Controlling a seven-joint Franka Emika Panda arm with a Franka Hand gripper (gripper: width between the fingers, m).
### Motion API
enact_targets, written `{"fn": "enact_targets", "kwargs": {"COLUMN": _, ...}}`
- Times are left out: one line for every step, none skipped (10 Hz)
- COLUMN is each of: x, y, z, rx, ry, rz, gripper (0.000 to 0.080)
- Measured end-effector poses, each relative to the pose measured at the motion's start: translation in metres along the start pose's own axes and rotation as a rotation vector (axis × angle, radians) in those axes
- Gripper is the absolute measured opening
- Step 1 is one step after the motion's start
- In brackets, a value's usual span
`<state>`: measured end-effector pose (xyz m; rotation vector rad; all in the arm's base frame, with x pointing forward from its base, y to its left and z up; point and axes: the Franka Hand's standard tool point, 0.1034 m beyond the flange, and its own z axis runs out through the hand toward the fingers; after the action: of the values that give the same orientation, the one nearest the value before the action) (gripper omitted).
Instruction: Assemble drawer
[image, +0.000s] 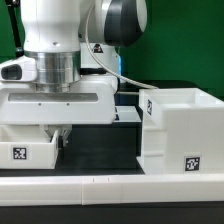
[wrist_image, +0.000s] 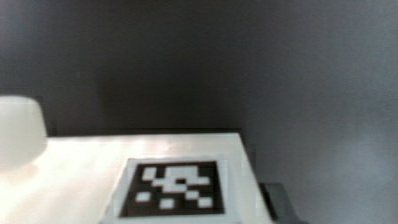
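Observation:
The tall white housing (image: 178, 128) of the drawer stands at the exterior view's right, its open side up and a tag on its front. A small white tray (image: 24, 147) with a tag sits at the exterior view's left, right under the arm. My gripper (image: 58, 138) is down at that tray's right end, its dark fingers close together on the tray's wall. In the wrist view the tray (wrist_image: 80, 170) fills the near part, with its tag (wrist_image: 178, 187), a rounded knob (wrist_image: 16, 130) and one dark fingertip (wrist_image: 276, 202) beside its edge. The second tray is hidden.
A low white rail (image: 110, 186) without a tag runs along the front of the black table (image: 105, 140). A green wall stands behind. A white cable hangs from the arm toward the housing.

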<state>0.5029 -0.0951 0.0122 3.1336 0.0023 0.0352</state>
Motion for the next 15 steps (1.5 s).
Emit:
{"fn": "enact_targets", "kwargs": {"x": 0.001, "y": -0.002, "z": -0.007, "rx": 0.011, "ry": -0.008, "rz": -0.04, "gripper": 0.0041}}
{"fn": "enact_targets", "kwargs": {"x": 0.002, "y": -0.004, "z": -0.013, "rx": 0.023, "ry": -0.019, "rz": -0.056, "gripper": 0.0041}}
{"fn": "enact_targets", "kwargs": {"x": 0.005, "y": -0.008, "z": -0.021, "rx": 0.029, "ry": -0.015, "rz": -0.061, "gripper": 0.0042}}
{"fn": "enact_targets", "kwargs": {"x": 0.005, "y": -0.007, "z": -0.02, "rx": 0.027, "ry": -0.012, "rz": -0.07, "gripper": 0.0042}}
{"fn": "enact_targets", "kwargs": {"x": 0.004, "y": -0.007, "z": -0.019, "rx": 0.027, "ry": -0.015, "rz": -0.07, "gripper": 0.0042}}
{"fn": "enact_targets", "kwargs": {"x": 0.004, "y": -0.007, "z": -0.018, "rx": 0.026, "ry": -0.016, "rz": -0.103, "gripper": 0.0042}}
{"fn": "enact_targets", "kwargs": {"x": 0.004, "y": -0.007, "z": -0.018, "rx": 0.022, "ry": -0.014, "rz": -0.21, "gripper": 0.0042}}
{"fn": "enact_targets", "kwargs": {"x": 0.005, "y": -0.012, "z": -0.016, "rx": 0.017, "ry": -0.011, "rz": -0.309, "gripper": 0.0042}}
{"fn": "enact_targets", "kwargs": {"x": 0.006, "y": -0.016, "z": -0.015, "rx": 0.015, "ry": -0.009, "rz": -0.414, "gripper": 0.0042}}
{"fn": "enact_targets", "kwargs": {"x": 0.004, "y": -0.016, "z": -0.013, "rx": 0.014, "ry": -0.012, "rz": -0.55, "gripper": 0.0042}}
{"fn": "enact_targets", "kwargs": {"x": 0.003, "y": -0.013, "z": -0.011, "rx": 0.016, "ry": -0.016, "rz": -0.642, "gripper": 0.0042}}
{"fn": "enact_targets", "kwargs": {"x": 0.002, "y": -0.013, "z": -0.011, "rx": 0.016, "ry": -0.016, "rz": -0.65, "gripper": 0.0042}}
{"fn": "enact_targets", "kwargs": {"x": 0.002, "y": -0.011, "z": -0.011, "rx": 0.013, "ry": -0.019, "rz": -0.736, "gripper": 0.0042}}
{"fn": "enact_targets", "kwargs": {"x": 0.002, "y": -0.01, "z": -0.011, "rx": 0.01, "ry": -0.022, "rz": -0.804, "gripper": 0.0042}}
{"fn": "enact_targets", "kwargs": {"x": 0.002, "y": -0.011, "z": -0.011, "rx": 0.004, "ry": -0.027, "rz": -0.897, "gripper": 0.0042}}
